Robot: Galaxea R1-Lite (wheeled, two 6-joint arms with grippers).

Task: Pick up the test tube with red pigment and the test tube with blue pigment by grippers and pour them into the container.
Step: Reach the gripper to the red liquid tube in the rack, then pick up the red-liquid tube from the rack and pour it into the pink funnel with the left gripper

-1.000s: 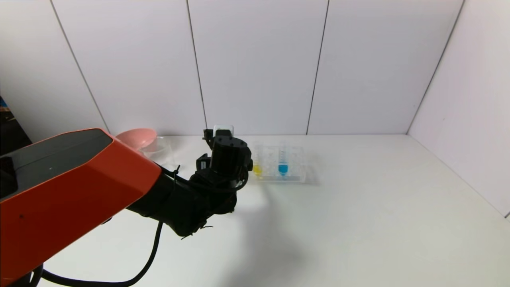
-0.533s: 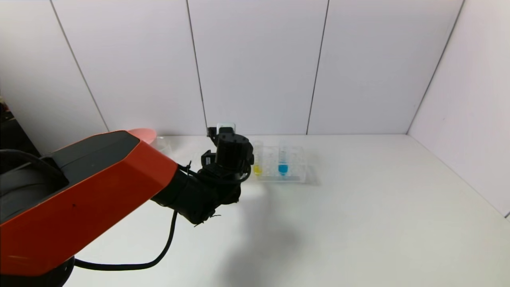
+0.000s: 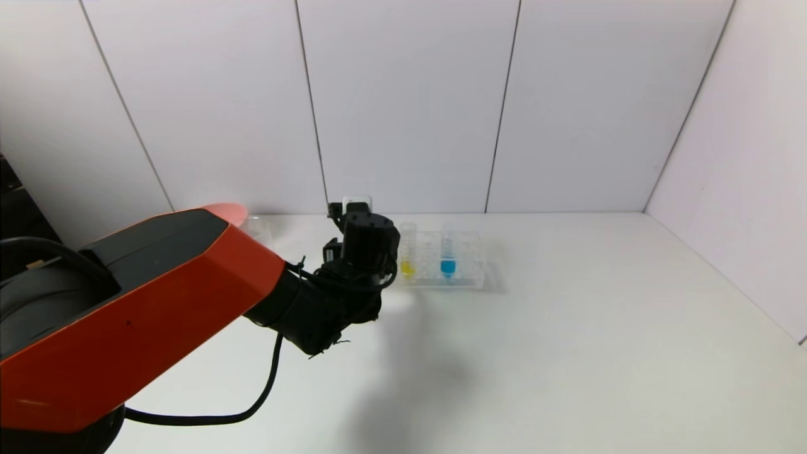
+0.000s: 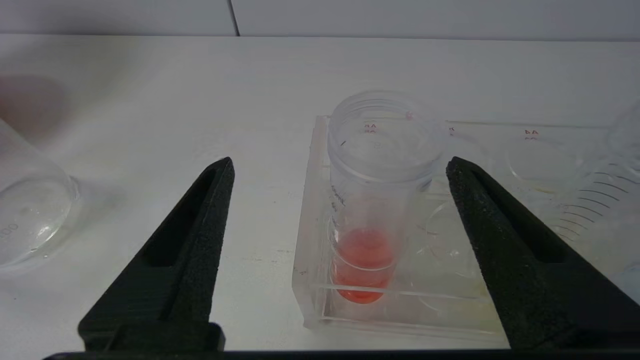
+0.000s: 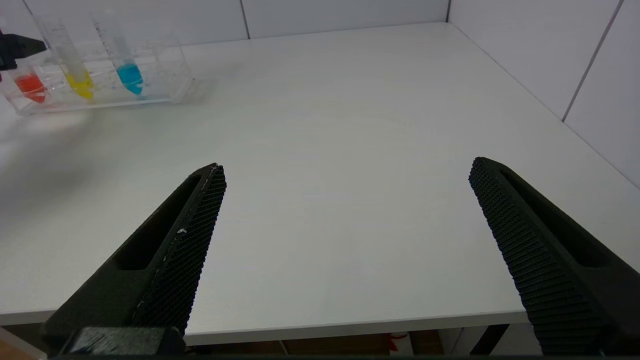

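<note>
With the left hand (image 4: 340, 170) spread wide around the red tube (image 4: 372, 200) seated in the end slot of the rack (image 4: 310, 280), the rack risks being dragged along if closure lands off-centre.

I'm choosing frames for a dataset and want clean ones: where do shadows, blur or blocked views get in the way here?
Head view: the left arm casts a broad soft shadow on the table and hides the red tube. Left wrist view: the red tube is sharp between the open left gripper; the beaker at the edge looks soft. Right wrist view: the rack is far off; right gripper idle.
</note>
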